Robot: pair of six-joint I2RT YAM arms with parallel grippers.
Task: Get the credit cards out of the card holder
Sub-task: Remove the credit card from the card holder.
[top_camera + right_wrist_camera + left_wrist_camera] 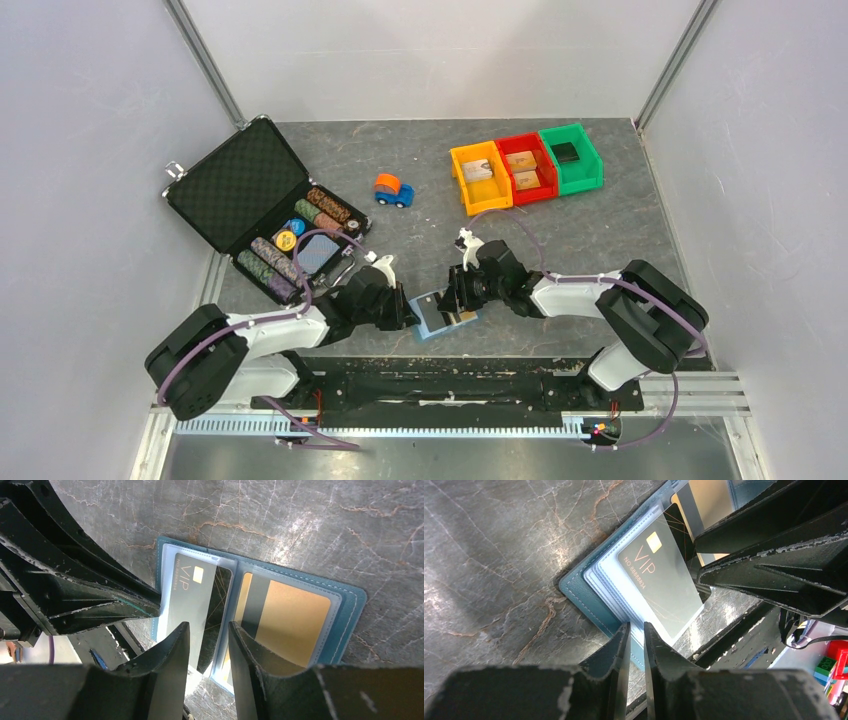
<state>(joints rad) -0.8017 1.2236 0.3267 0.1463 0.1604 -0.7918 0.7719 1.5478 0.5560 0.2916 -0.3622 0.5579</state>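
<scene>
A light-blue bifold card holder (430, 325) lies open at the near middle of the grey marble table (600, 240). A dark VIP card (659, 585), grey through the plastic (222, 590), sits partly in its left clear pocket. A gold card (295, 620) fills the right pocket. The left gripper (635, 635) is slightly open at the holder's left edge. The right gripper (209, 635) straddles the left card with its jaws apart; I cannot tell whether it grips it.

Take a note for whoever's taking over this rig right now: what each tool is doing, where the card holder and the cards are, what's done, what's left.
Left tool: slightly open at the card holder's edge, it seems.
Right tool: jaws astride the free end of the VIP card; grip uncertain.
The card holder lies open on the table between the arms. The VIP card is partly out of its pocket, skewed. The gold card sits fully in the other pocket.
Done: holder open, one card started.
Left: pull the VIP card free, then the gold card.
</scene>
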